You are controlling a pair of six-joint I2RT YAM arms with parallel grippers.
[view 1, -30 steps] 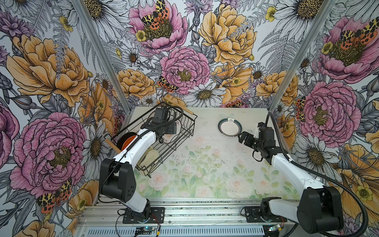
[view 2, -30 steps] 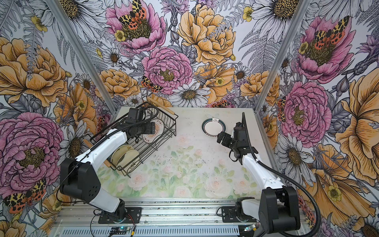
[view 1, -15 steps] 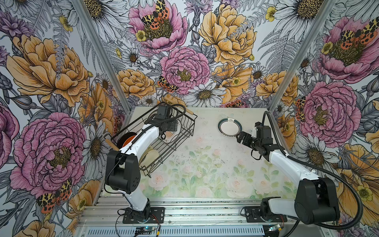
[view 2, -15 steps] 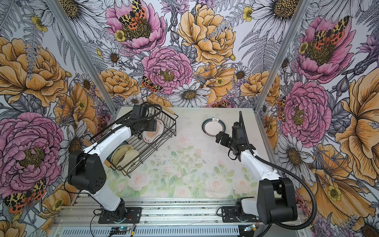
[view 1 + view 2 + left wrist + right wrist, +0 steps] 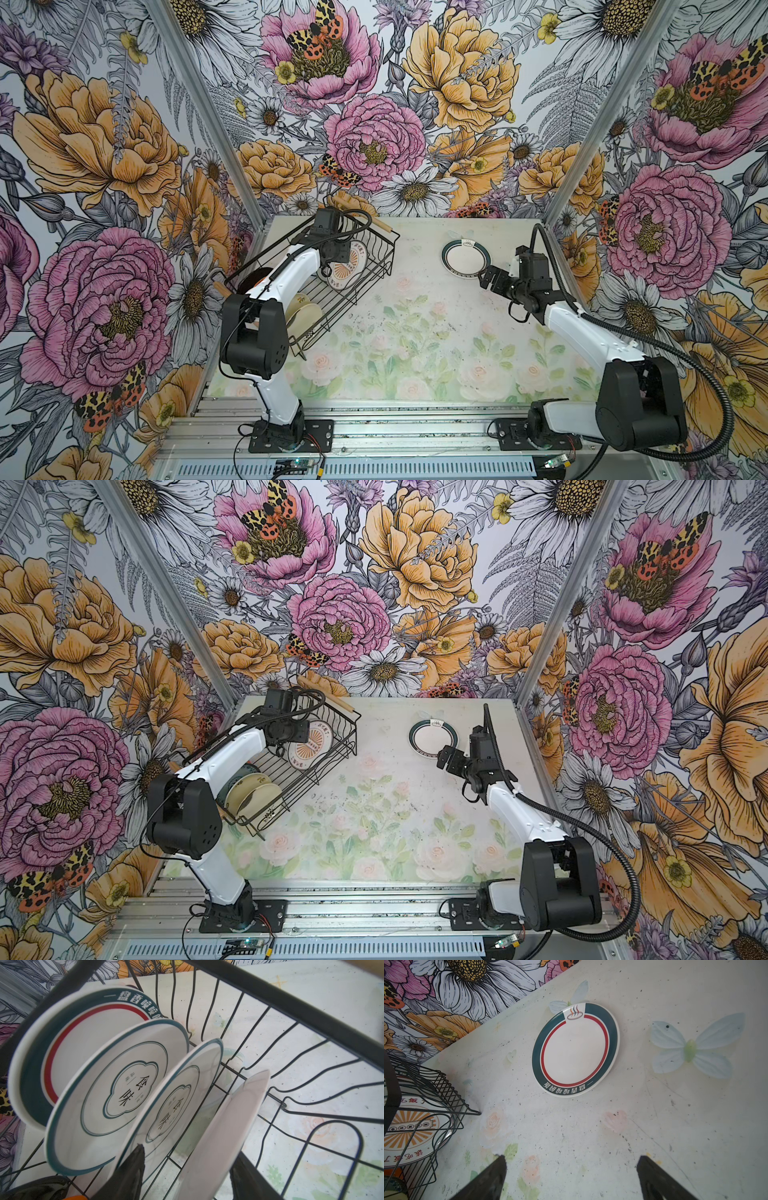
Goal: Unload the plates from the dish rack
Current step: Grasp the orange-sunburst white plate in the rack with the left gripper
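Left pincer point(image 5: 189, 1151) in dish rack point(image 5: 291, 1001), jaws astride white plate point(image 5: 232, 1118) edge; can't tell if gripping. Right pincer point(image 5: 572, 1157) wide open, empty over worktop point(image 5: 675, 1126), green-rimmed plate point(image 5: 575, 1049) flat ahead of it.

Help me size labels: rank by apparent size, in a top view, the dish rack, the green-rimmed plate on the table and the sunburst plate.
1. dish rack
2. green-rimmed plate and sunburst plate: too alike to rank, the latter being tilted and partly hidden.
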